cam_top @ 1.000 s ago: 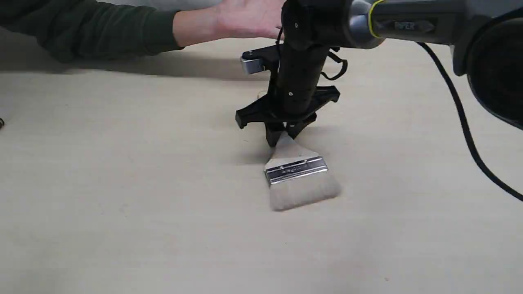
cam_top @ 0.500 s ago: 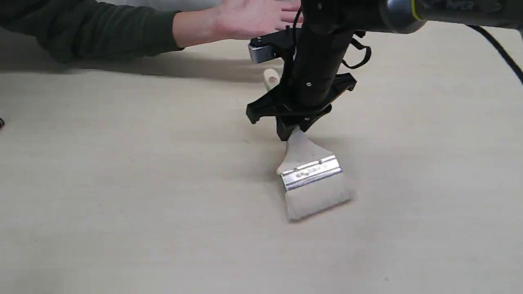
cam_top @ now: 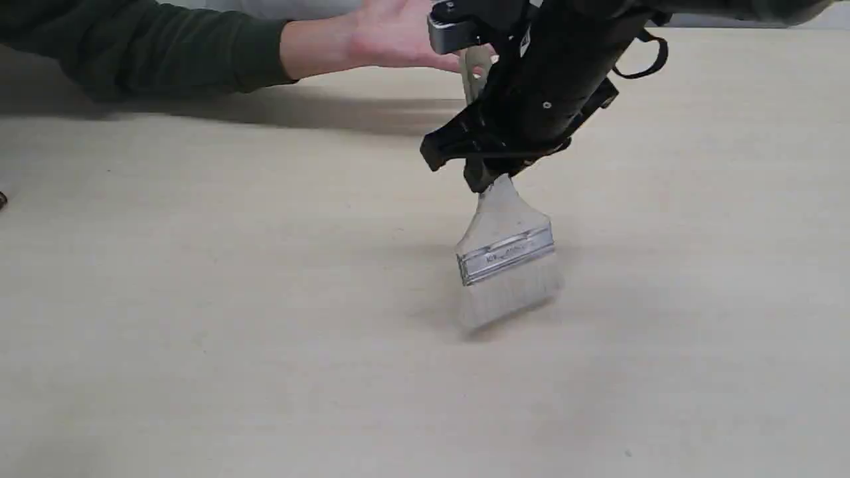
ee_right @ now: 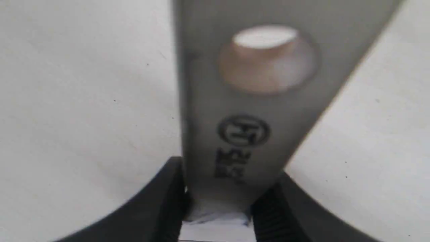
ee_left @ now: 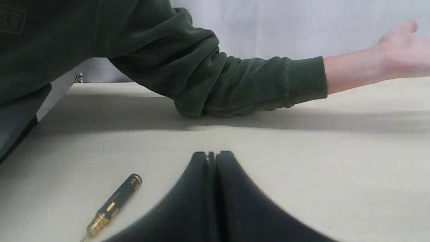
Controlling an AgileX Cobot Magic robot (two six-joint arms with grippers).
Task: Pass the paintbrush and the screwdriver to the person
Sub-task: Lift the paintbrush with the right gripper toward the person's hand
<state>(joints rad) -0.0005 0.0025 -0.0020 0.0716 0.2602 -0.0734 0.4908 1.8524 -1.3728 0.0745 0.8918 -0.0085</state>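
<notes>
Over the far half of the table (cam_top: 199,345), the right gripper (cam_top: 489,180) pinched the paintbrush (cam_top: 506,255) by its handle, bristles pointing down. Just beyond, by the far edge, the person (cam_top: 392,33) held an open palm. The left gripper (ee_left: 211,155) was pressed together on nothing, with the screwdriver (ee_left: 114,203) lying flat beside it.

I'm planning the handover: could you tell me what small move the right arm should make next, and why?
Probably carry the paintbrush toward the person's open hand: the right gripper is shut on its handle, and it hangs bristles down.
</notes>
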